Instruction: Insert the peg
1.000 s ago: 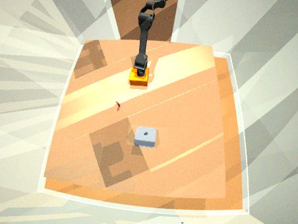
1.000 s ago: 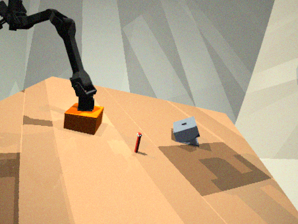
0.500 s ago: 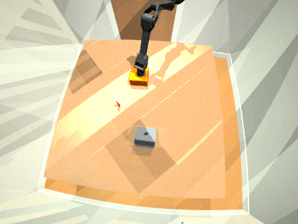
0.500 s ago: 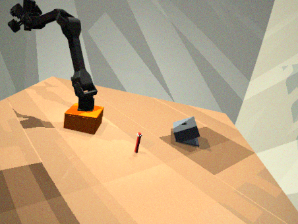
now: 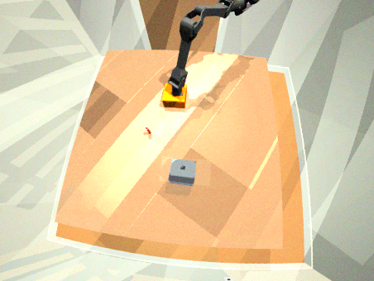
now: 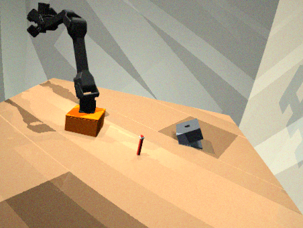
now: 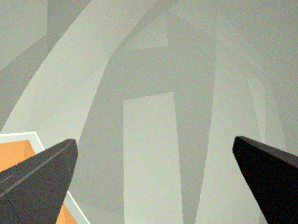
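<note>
A thin red peg (image 5: 148, 130) (image 6: 140, 145) with a pale top stands upright on the table (image 5: 232, 136) (image 6: 161, 194). A grey-blue block with a sloped panel (image 5: 178, 175) (image 6: 197, 135) stands farther from the arm's base; one small dark hole (image 5: 183, 168) (image 6: 188, 126) shows in its face. The hole's exact shape is too small to tell. My gripper (image 6: 31, 25) (image 7: 158, 146) is open and empty, held high up and well away from both the peg and the panel. In the top view its fingertips are not clear at the top edge.
The arm stands on an orange base block (image 5: 174, 102) (image 6: 82, 127) at one side of the table. The peg stands between this base and the panel, off to one side. The wrist view shows mostly grey patterned background, with a table corner at lower left.
</note>
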Robot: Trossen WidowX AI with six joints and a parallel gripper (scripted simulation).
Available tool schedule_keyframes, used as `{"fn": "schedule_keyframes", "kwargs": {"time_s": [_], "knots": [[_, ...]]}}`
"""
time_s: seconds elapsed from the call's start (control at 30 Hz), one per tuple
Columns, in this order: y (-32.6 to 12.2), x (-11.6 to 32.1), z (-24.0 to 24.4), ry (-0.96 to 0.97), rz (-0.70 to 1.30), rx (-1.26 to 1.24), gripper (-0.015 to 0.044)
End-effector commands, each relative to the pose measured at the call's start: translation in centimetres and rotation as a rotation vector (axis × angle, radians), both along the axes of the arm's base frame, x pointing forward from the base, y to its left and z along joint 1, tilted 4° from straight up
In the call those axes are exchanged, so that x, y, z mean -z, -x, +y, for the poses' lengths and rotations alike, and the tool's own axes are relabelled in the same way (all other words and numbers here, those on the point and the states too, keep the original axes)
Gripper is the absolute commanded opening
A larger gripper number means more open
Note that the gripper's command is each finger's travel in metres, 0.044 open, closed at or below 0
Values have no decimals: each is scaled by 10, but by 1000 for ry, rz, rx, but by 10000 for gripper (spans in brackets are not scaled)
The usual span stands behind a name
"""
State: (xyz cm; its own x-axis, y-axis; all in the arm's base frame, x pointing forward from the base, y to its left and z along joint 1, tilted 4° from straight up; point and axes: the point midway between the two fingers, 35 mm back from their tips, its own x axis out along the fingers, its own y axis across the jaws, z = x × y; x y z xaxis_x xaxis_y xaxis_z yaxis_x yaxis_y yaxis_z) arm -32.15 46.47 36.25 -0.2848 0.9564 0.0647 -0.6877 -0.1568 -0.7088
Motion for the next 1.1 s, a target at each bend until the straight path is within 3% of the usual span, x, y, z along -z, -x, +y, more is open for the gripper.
{"fn": "schedule_keyframes", "kwargs": {"time_s": [0.0, 0.37, 0.63, 1.07], "knots": [[-19, 8, 12, 17, -41, 36, 440], [-85, 19, 45, 46, -121, 146, 440], [-126, 11, 53, 43, -76, 196, 440], [-209, 33, 74, 113, -224, 332, 440]]}}
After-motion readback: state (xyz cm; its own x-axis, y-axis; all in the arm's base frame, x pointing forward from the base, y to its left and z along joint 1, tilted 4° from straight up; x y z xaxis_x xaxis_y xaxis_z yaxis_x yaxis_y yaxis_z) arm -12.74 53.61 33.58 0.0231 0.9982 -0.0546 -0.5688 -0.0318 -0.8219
